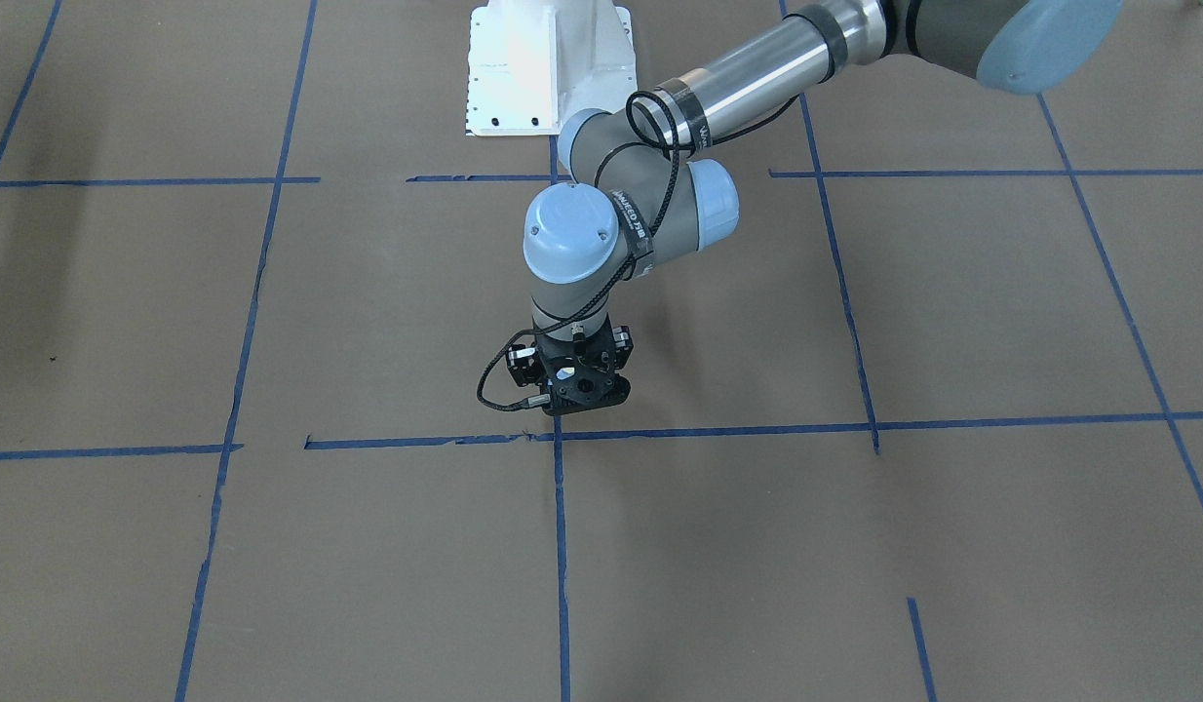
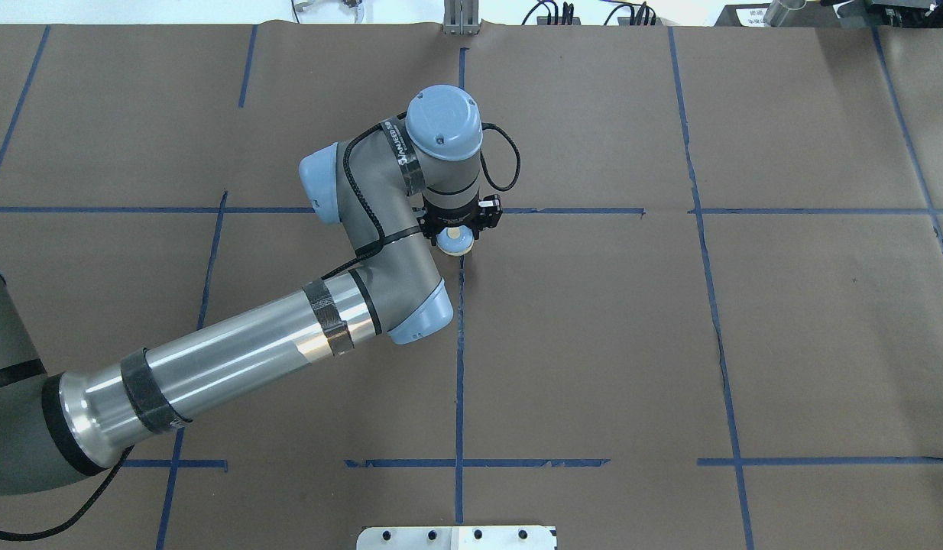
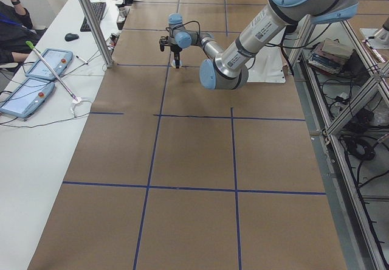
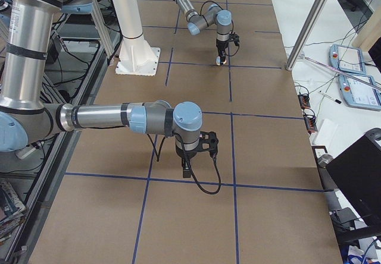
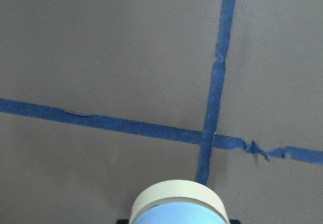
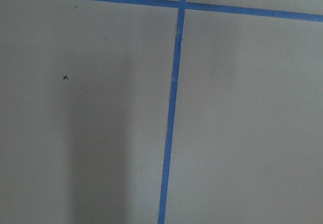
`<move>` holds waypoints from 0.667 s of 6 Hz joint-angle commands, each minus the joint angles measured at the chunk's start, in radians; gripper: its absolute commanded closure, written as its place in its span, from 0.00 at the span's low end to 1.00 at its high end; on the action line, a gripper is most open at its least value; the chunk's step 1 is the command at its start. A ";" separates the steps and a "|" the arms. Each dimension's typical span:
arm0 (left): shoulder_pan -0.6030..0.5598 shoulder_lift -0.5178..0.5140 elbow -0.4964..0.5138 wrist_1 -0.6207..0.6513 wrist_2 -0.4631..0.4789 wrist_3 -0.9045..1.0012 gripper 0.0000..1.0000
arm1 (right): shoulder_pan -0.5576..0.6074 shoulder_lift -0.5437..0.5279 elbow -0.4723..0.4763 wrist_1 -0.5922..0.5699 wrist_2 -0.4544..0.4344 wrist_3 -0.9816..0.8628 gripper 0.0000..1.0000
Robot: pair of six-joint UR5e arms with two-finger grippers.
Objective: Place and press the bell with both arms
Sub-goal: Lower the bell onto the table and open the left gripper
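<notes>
From across the table, the left arm (image 1: 738, 83) is brushed silver tube with smooth light-blue joint caps. The white lettering on its grey wrist is too small to read. Its black left gripper (image 1: 572, 378) points straight down at the brown-paper table (image 1: 952, 292), just beside a crossing of blue tape lines (image 1: 718, 430), and a braided black cable (image 1: 485, 385) loops around it. A white bolted pedestal (image 1: 548, 63) stands behind.

From overhead, the bell (image 2: 455, 242), a small light-blue dome with a cream button, sits directly under that gripper at the tape crossing.

From the table's left end, a white printed sticker (image 3: 262, 19) on the near tube cannot be read.

From the right end, the right arm (image 4: 101, 116) holds the right gripper (image 4: 187, 170) pointing down near a tape line, well apart from the bell. I cannot tell whether its jaws are spread or closed.

The left wrist camera shows the bell's cream rim over the blue dome, with black slivers tight on both sides, as the jaws open. Whether it touches the paper I cannot tell.

The right wrist camera shows matte paper, a tape crossing and a soft shadow.
</notes>
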 commanded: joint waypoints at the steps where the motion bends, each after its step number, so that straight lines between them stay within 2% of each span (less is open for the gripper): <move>1: 0.006 -0.006 -0.007 0.002 0.000 0.008 0.00 | 0.000 0.000 -0.003 -0.001 -0.001 0.000 0.00; 2: 0.005 -0.012 -0.013 0.012 -0.005 0.009 0.00 | 0.000 0.000 -0.003 0.001 0.000 0.000 0.00; 3: -0.013 -0.007 -0.060 0.044 -0.006 0.012 0.00 | 0.000 0.002 -0.001 0.001 0.000 0.000 0.00; 4: -0.047 0.019 -0.142 0.156 -0.038 0.097 0.00 | 0.000 0.002 -0.001 0.001 0.000 0.000 0.00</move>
